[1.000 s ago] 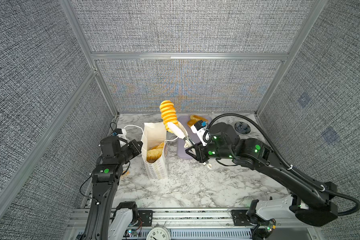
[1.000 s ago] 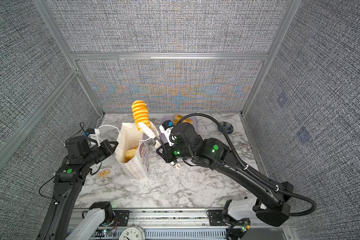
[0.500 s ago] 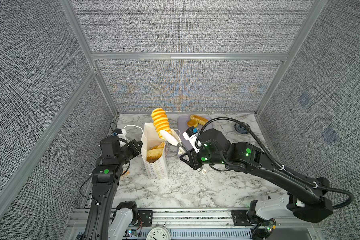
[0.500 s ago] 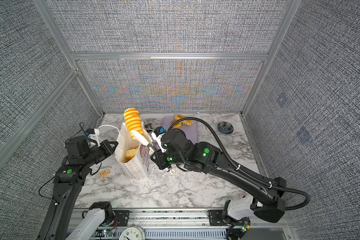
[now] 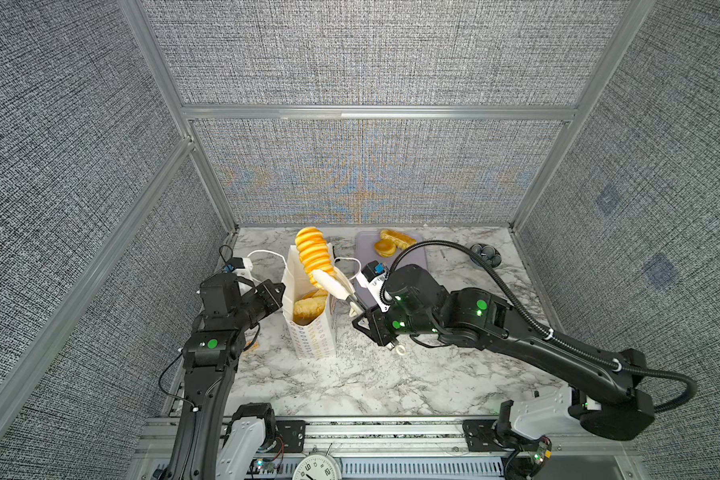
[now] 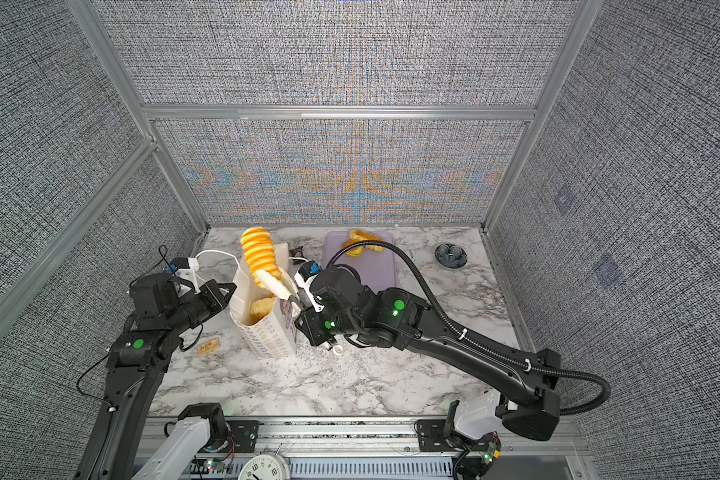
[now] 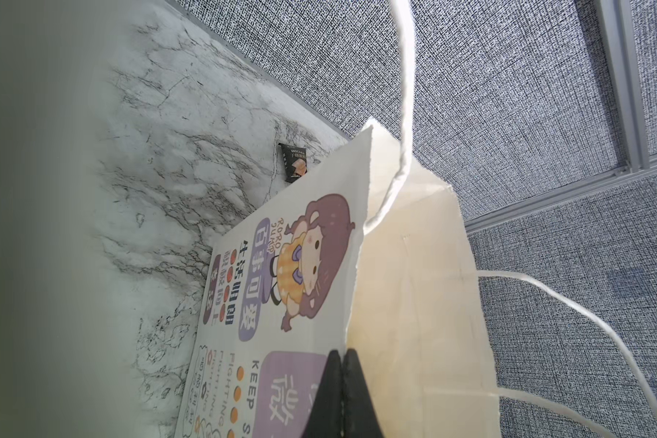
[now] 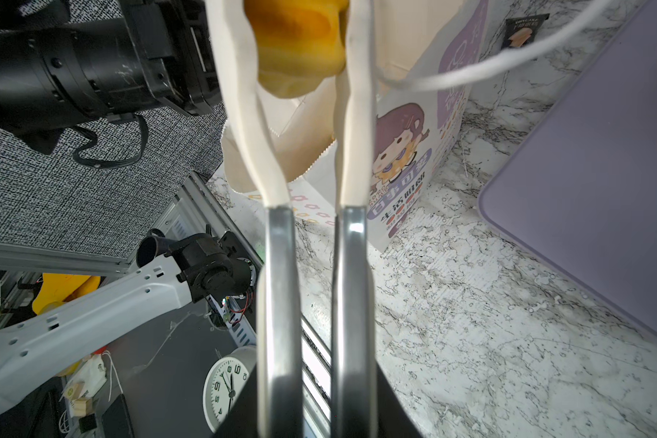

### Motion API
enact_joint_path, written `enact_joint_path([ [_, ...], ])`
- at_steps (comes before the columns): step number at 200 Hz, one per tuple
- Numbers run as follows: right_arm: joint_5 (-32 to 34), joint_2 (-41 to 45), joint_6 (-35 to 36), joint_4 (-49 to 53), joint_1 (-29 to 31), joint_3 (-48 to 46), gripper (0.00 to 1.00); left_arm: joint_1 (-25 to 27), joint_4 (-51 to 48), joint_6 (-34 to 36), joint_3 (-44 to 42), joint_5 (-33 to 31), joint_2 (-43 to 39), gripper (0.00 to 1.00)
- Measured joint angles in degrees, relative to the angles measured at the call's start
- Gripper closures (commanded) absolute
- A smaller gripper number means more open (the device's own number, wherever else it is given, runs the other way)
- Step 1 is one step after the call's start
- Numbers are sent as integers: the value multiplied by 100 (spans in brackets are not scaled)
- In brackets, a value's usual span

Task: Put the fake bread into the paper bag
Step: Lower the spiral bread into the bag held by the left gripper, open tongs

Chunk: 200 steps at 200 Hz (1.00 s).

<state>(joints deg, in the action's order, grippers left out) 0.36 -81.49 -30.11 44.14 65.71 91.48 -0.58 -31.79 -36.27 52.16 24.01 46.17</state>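
Right claw (image 5: 360,313) pressed together on steel tongs with cream silicone tips (image 5: 333,286). The tips pinch the low end of a ridged golden-yellow toy pastry (image 5: 313,253), held near upright over the mouth of the tall white paper bag with ring-flower print (image 5: 312,347), toward its twelve o'clock rim. The tongs likely give reach into a narrow opening. Left claw (image 5: 280,291), at the bag's nine o'clock, nipped shut on the rim, presumably to steady the bag and keep its mouth wide. Browner buns (image 5: 308,307) lie inside. Two more pieces (image 5: 391,243) wait on the flat lavender tray (image 5: 414,266) at two o'clock. Pastry glossy, deeply ribbed, looks springy.
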Motion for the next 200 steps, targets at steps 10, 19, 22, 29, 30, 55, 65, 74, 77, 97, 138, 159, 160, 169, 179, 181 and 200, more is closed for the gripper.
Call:
enact_joint_path([
  [10, 20, -22, -2, -13, 15, -4, 69, 0, 0, -2, -2, 0, -2, 100],
  [19, 20, -42, -15, -28, 26, -4, 69, 0, -2, -11, -2, 0, -7, 100],
  [22, 20, -52, -15, -33, 26, -4, 69, 0, -2, -20, -2, 0, -11, 100],
  [29, 20, -70, -17, -42, 33, -4, 69, 0, -2, -20, -2, 0, -15, 100],
  [30, 20, -72, -17, -44, 35, -4, 69, 0, -2, -20, -2, 0, -15, 100],
  [55, 57, -138, -26, -94, 68, -4, 69, 0, -2, -20, -2, 0, -22, 100],
  [65, 59, -164, -55, -114, 68, -2, 69, 0, -2, -20, -2, 0, -22, 100],
  [74, 59, -188, -61, -111, 68, -2, 69, 0, -2, -20, -2, 0, -22, 100],
  [77, 59, -197, -63, -111, 68, -2, 68, 0, -2, -20, -2, 0, -22, 100],
  [97, 59, -243, -85, -114, 72, -2, 67, 0, -2, -20, -2, 0, -20, 100],
  [138, 57, -332, -98, -116, 72, -2, 64, 0, -2, -20, -2, 2, 20, 100],
  [159, 57, -378, -98, -111, 72, 4, 63, 0, 0, -20, -2, 2, 22, 100],
  [160, 57, -380, -98, -114, 72, 4, 63, 0, 0, -20, -2, 2, 22, 100],
  [169, 57, -393, -98, -114, 72, 4, 62, 0, 0, -20, -2, 2, 26, 100],
  [179, 57, -404, -98, -114, 72, 4, 60, 0, 0, -20, -2, 4, 26, 100],
  [181, 57, -407, -98, -116, 72, 4, 60, 0, 0, -20, -2, 4, 26, 100],
  [200, 57, -404, -96, -157, 72, 4, 55, 0, 0, -20, -2, 4, 26, 100],
])
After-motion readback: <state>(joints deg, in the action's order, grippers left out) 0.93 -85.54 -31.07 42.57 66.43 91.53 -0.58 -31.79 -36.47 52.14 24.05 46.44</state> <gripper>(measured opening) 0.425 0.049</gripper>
